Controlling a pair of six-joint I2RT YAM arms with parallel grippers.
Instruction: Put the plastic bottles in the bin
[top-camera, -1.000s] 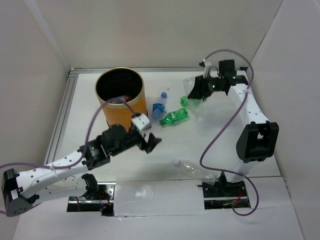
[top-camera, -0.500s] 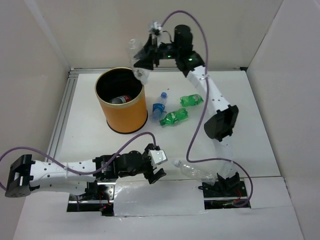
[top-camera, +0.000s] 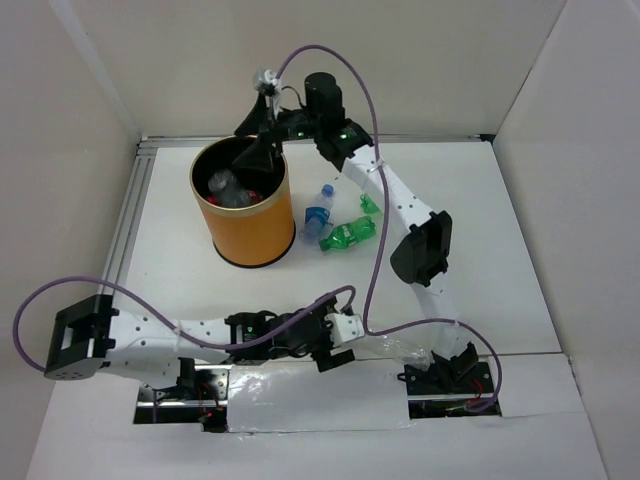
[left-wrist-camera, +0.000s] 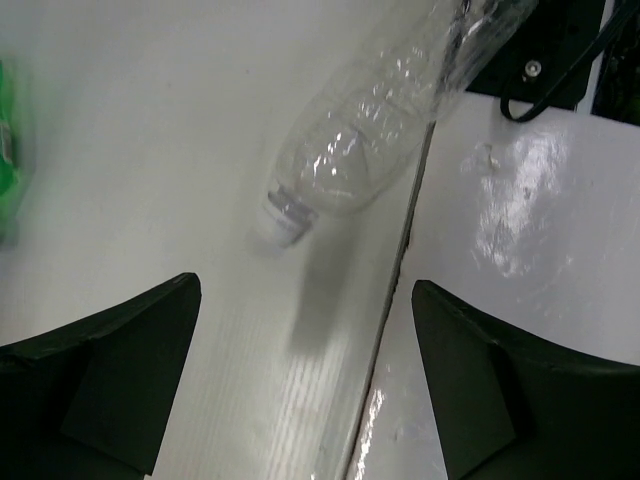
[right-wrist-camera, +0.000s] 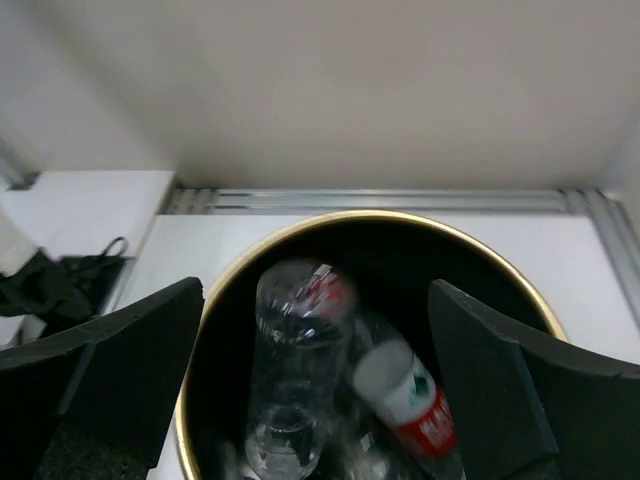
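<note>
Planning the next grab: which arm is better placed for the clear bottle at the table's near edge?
Left. The left gripper hangs open just short of the clear bottle; the right gripper is far off, over the bin.

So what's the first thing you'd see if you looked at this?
The tall orange bin at the back left grabs the eye, with the right end effector open right above it and a clear bottle and a red-labelled bottle inside. Next come a bright green bottle and a blue-labelled bottle lying on the white table beside the bin.
</note>
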